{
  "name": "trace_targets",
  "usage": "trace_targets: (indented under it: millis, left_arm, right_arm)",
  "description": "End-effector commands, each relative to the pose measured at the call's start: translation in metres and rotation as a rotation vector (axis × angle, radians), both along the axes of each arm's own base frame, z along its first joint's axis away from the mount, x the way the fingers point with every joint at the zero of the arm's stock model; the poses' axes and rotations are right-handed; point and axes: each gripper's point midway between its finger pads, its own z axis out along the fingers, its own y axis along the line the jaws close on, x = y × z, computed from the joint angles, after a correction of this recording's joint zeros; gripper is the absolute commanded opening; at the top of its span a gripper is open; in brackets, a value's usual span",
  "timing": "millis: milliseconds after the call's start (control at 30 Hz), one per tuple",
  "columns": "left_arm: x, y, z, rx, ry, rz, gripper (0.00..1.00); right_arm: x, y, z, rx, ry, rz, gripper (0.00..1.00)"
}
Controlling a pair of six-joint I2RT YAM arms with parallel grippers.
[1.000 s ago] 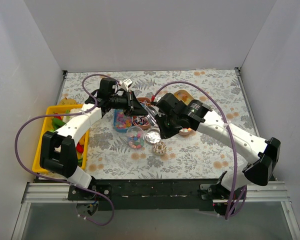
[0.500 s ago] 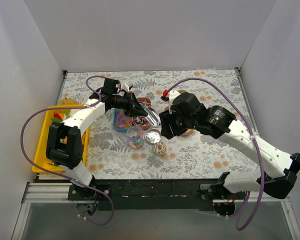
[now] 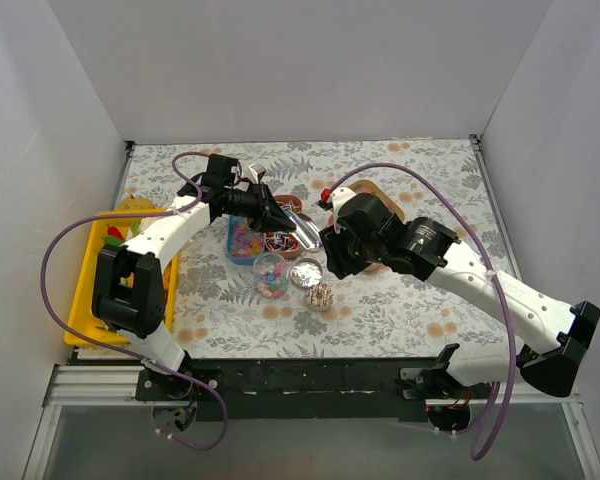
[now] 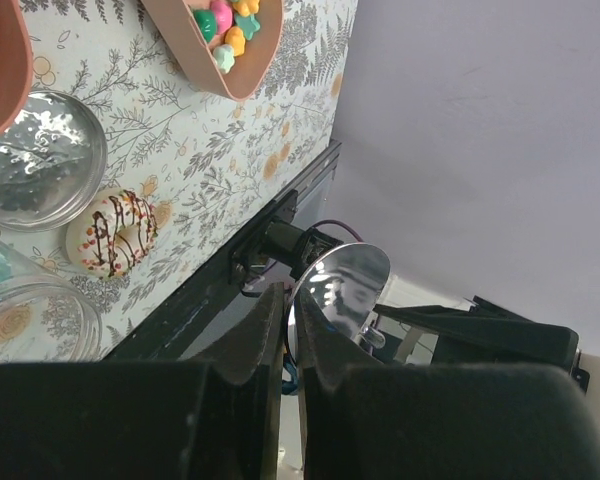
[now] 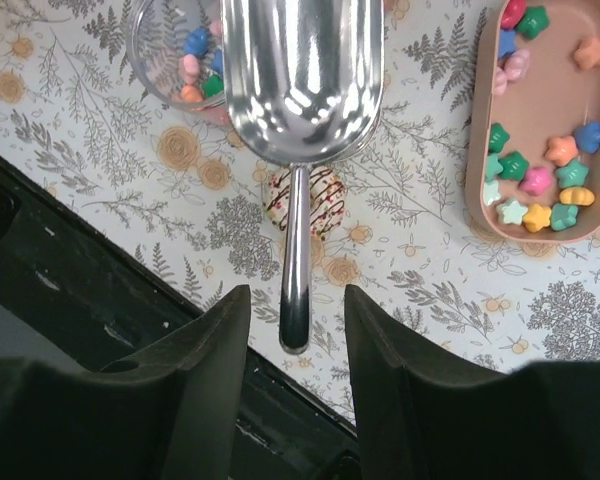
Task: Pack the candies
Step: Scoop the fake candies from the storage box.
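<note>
The left gripper is clamped tight on the edge of a shiny steel scoop held over the floral-patterned table. The right gripper stands parted, its fingers either side of the scoop's thin handle and, as far as the wrist view shows, not touching it. The star-shaped multicoloured candies lie in a salmon-pink oval tray near the scoop. More coloured sweets sit in a clear round jar by its bowl, and a chocolate-drizzled white doughnut lies beneath the handle.

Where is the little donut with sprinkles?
The donut sits mid-table in the top view, just in front of the round silver dish and right of the clear candy cup.
</note>
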Motion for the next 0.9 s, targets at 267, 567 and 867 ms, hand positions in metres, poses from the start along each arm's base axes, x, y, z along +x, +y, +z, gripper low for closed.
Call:
trace_targets:
  millis: [267,567,867]
  left_arm:
    - [-0.009,-0.003,0.011,-0.08,0.082,-0.023,0.0]
    - [-0.005,0.0,0.007,-0.078,0.077,-0.001,0.0]
    - [0.03,0.023,0.021,-0.056,-0.075,0.079,0.81]
  right_arm:
    - [0.024,0.014,-0.004,-0.013,-0.079,-0.014,0.38]
    - [0.026,0.011,0.009,0.008,-0.082,-0.056,0.01]
    - [0.023,0.021,0.014,0.026,0.025,-0.126,0.01]
